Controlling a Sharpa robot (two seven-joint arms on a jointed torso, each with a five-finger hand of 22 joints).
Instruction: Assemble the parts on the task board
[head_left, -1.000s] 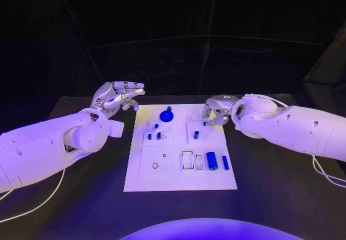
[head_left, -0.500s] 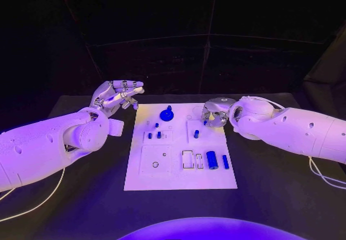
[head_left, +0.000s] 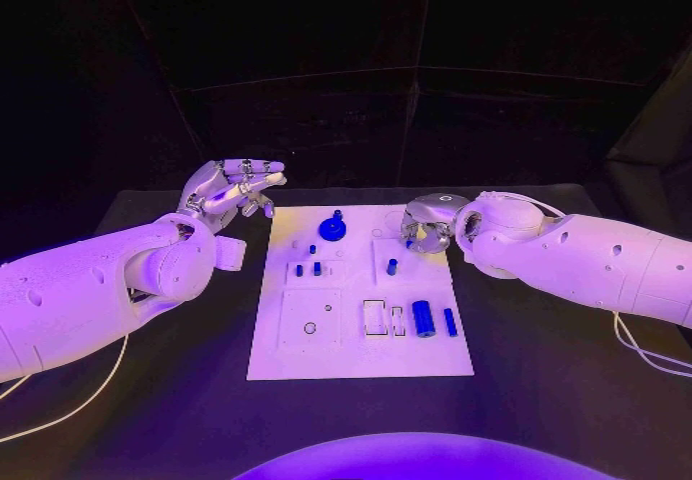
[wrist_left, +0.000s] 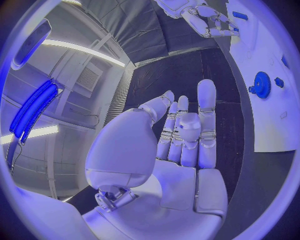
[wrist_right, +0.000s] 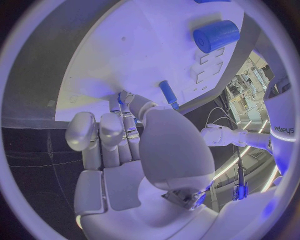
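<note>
Edging slightly inward over the white task board (head_left: 361, 345), the right hand (head_left: 428, 222) is pinching a small blue part (wrist_right: 120, 97); the left hand (head_left: 231, 188), beside the board, is holding nothing, fingers loosely curled.

Right hand (head_left: 430, 224) hides board (head_left: 361, 355) far corner; small blue part at fingers (wrist_right: 125, 107) mostly covered, grip unclear. Tiny pegs (head_left: 307, 269) too small to identify.
</note>
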